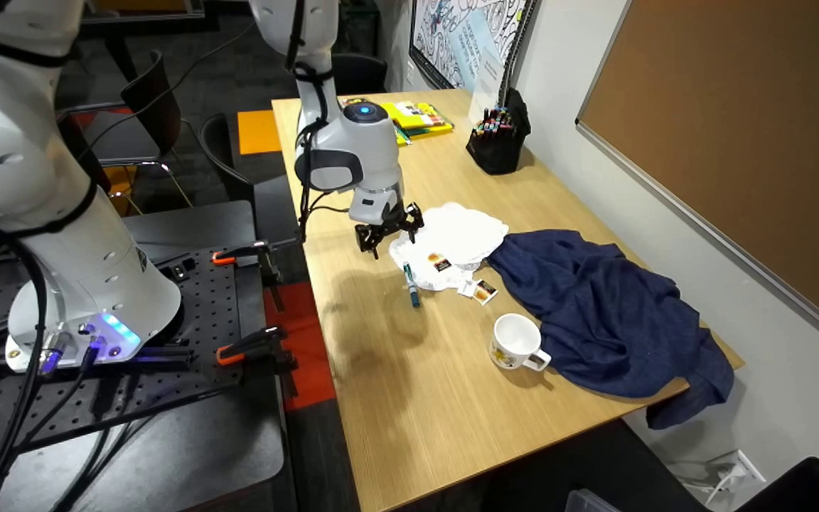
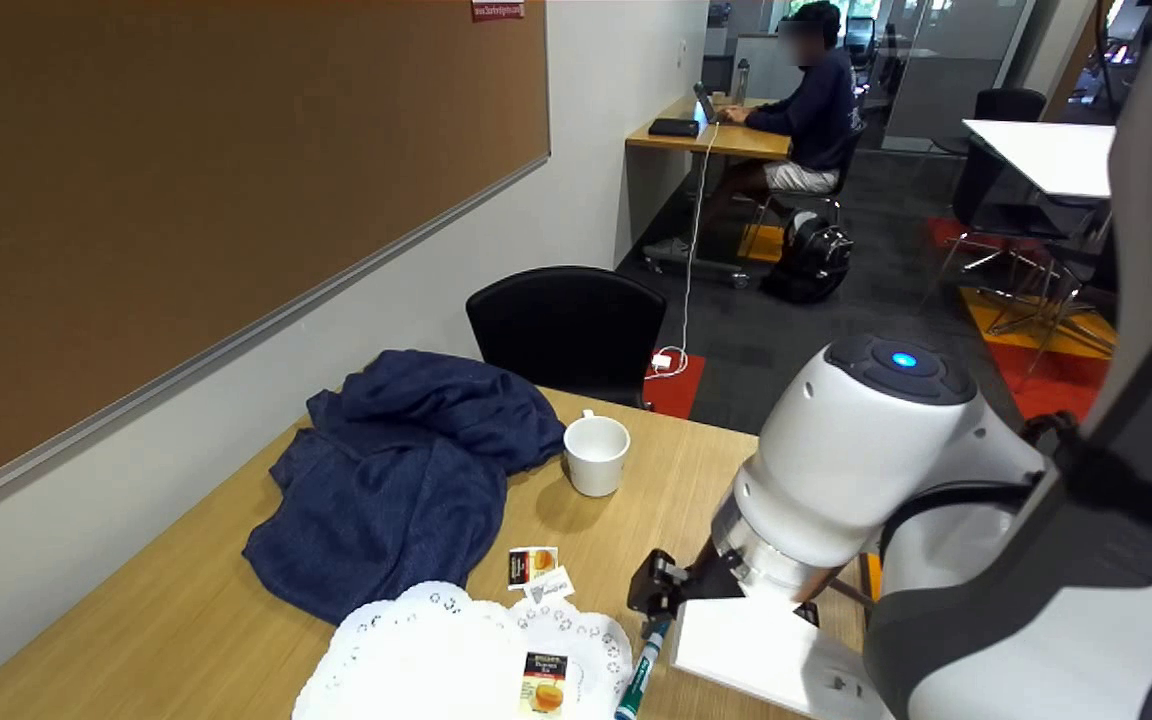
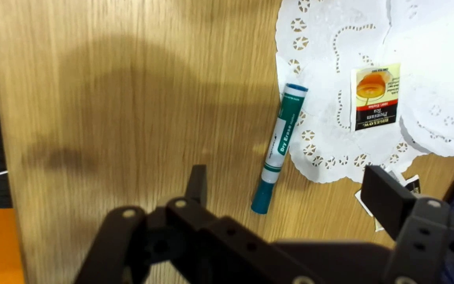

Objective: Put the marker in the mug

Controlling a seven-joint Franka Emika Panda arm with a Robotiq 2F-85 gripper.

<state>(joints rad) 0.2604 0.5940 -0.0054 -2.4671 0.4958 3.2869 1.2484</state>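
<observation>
The marker (image 3: pixel 280 146) has a white and green body with a blue-green cap. It lies on the table partly over the doily edge, and it also shows in both exterior views (image 1: pixel 411 286) (image 2: pixel 641 672). The white mug (image 1: pixel 515 340) stands upright on the table, its handle toward the blue cloth; it also shows in an exterior view (image 2: pixel 596 455) and is out of the wrist view. My gripper (image 1: pixel 394 246) is open and empty above the table, close to the marker. In the wrist view the marker's cap end lies between the two spread fingers (image 3: pixel 284 171), below them.
White paper doilies (image 1: pixel 463 231) lie beside the marker, with tea packets (image 3: pixel 376 96) on and near them. A dark blue cloth (image 1: pixel 608 313) is heaped near the mug by the wall. A black pen holder (image 1: pixel 495 149) and yellow packs (image 1: pixel 420 117) are at the table's far end.
</observation>
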